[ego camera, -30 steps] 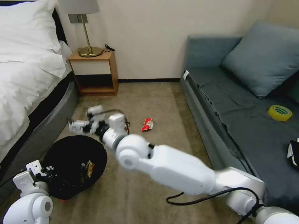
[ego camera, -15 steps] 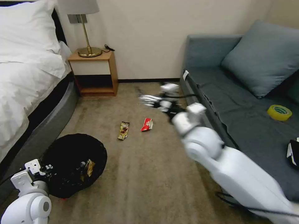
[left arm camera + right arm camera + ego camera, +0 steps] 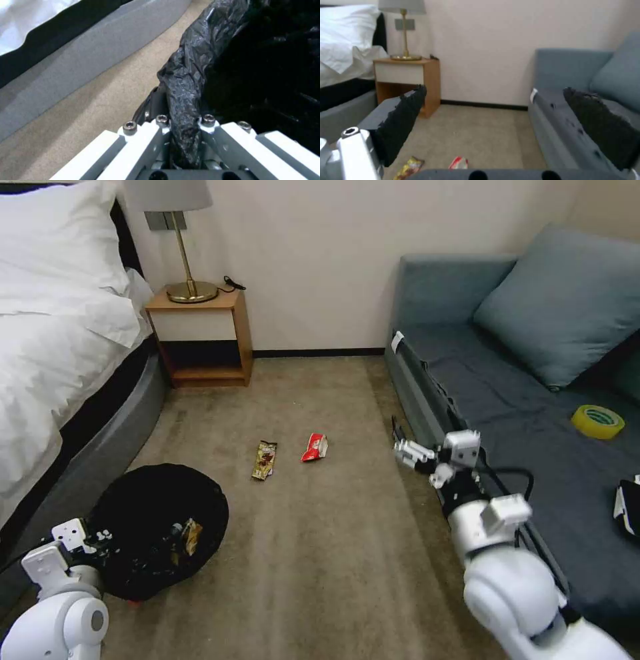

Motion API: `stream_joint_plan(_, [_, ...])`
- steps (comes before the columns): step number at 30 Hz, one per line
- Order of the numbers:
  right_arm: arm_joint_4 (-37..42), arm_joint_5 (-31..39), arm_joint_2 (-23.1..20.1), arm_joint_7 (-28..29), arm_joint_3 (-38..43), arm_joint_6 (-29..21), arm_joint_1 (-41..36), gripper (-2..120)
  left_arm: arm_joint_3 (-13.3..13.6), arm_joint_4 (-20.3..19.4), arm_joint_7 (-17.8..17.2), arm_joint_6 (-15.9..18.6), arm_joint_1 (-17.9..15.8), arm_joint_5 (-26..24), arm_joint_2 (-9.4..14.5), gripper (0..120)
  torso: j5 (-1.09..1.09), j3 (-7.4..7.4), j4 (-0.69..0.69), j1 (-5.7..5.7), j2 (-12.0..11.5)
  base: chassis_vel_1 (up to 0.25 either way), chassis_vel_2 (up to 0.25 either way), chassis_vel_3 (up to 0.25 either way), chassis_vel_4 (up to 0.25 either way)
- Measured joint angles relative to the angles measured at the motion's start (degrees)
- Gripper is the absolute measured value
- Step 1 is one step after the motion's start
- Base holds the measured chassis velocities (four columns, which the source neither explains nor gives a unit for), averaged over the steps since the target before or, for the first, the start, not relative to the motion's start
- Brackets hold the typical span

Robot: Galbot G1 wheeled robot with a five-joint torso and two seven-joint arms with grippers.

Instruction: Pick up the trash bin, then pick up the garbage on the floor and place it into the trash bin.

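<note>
The left gripper [image 3: 100, 542] is pinched onto the crinkled black-bagged rim of the low round black trash bin [image 3: 157, 530], which is held up above the beige carpet [image 3: 320, 553] beside the grey bed base [image 3: 100, 447]; in the left wrist view the fingers [image 3: 160, 130] clamp a fold of the black liner [image 3: 186, 82]. Some litter lies inside the bin. The right gripper [image 3: 400, 443] hangs above the carpet just beside the front edge of the blue-grey sofa [image 3: 507, 400], its jaws spread wide with nothing between them. Ahead of it and toward the bin lie the red-white packet [image 3: 315, 447] and, next to it, the gold-brown packet [image 3: 265, 459], both flat on the floor and well apart from either gripper.
</note>
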Motion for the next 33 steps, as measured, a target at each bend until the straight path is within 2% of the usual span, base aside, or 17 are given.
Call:
stream_joint_plan(1, [-0.5, -1.8, 2.4, 0.0, -0.6, 0.5, -1.3, 100, 0.0, -0.1, 0.0, 0.0, 0.0, 0.0, 0.0, 2, 0.0, 0.0, 0.0, 0.0, 0.0, 0.0, 0.0, 0.0, 0.0])
stream_joint_plan(2, [-0.5, -1.8, 2.4, 0.0, -0.6, 0.5, -1.3, 100, 0.0, -0.1, 0.0, 0.0, 0.0, 0.0, 0.0, 2, 0.0, 0.0, 0.0, 0.0, 0.0, 0.0, 0.0, 0.0, 0.0])
stream_joint_plan(4, [-1.2, -4.1, 5.3, 0.0, -1.1, 1.2, -2.4, 100, 0.0, -0.2, 0.0, 0.0, 0.0, 0.0, 0.0, 2, 0.0, 0.0, 0.0, 0.0, 0.0, 0.0, 0.0, 0.0, 0.0])
stream_joint_plan(7, [-1.9, -5.4, 6.4, -0.2, -1.2, 1.9, -2.8, 100, 0.0, -0.2, 0.1, -0.1, 0.0, 0.0, 0.0, 2, 0.0, 0.0, 0.01, 0.0, 0.0, 0.0, 0.0, 0.0, 0.0])
stream_joint_plan(22, [-4.7, -4.8, 5.6, -3.0, -1.9, 4.4, -1.1, 100, 0.0, -0.4, 0.1, -0.2, 0.0, 0.0, -0.5, 2, 0.01, 0.0, 0.0, 0.0, 0.0, -0.012, 0.01, 0.011, -0.011])
stream_joint_plan(33, [-5.3, -4.3, 5.4, -3.1, -3.0, 4.4, -0.4, 100, -0.7, -0.5, 0.1, -0.2, 0.2, 0.0, -0.5, 2, 0.0, 0.01, 0.0, 0.0, 0.0, -0.177, 0.173, 0.183, -0.165])
